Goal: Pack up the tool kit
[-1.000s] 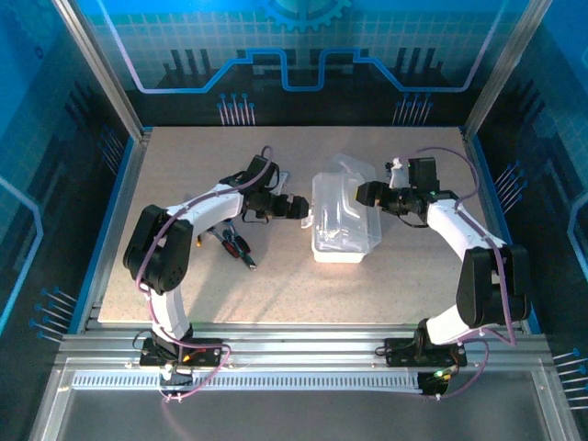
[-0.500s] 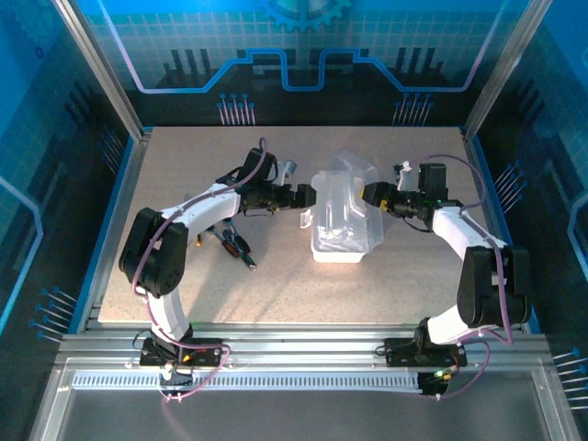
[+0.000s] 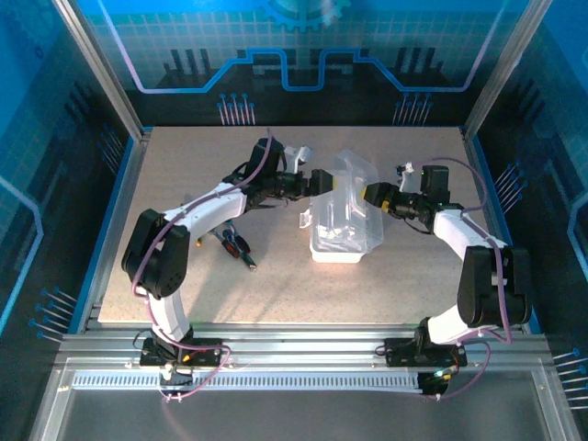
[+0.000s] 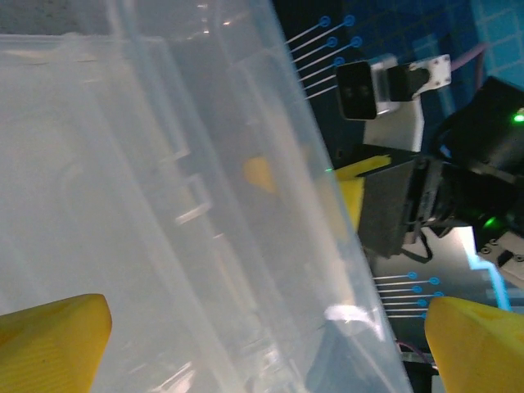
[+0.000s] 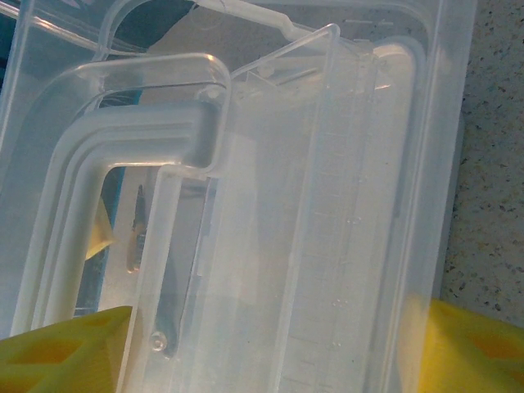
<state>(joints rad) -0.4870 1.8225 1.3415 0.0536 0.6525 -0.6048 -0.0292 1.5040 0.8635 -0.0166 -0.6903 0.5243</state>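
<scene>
Left gripper [image 3: 322, 181] spread to its widest, yellow fingertips [image 4: 49, 340] either side of the open lid [image 3: 356, 170] of the clear plastic case [image 3: 342, 241], clamped on nothing. Right gripper [image 3: 371, 195] against the opposite side, jaws well apart astride the handle [image 5: 155, 115]; pressing or merely straddling, cannot tell. Case in the middle of the table [image 3: 413, 285], between both grippers. Small red-and-black hand tools [image 3: 236, 246] loose on the tabletop, left of the case, well apart from it.
</scene>
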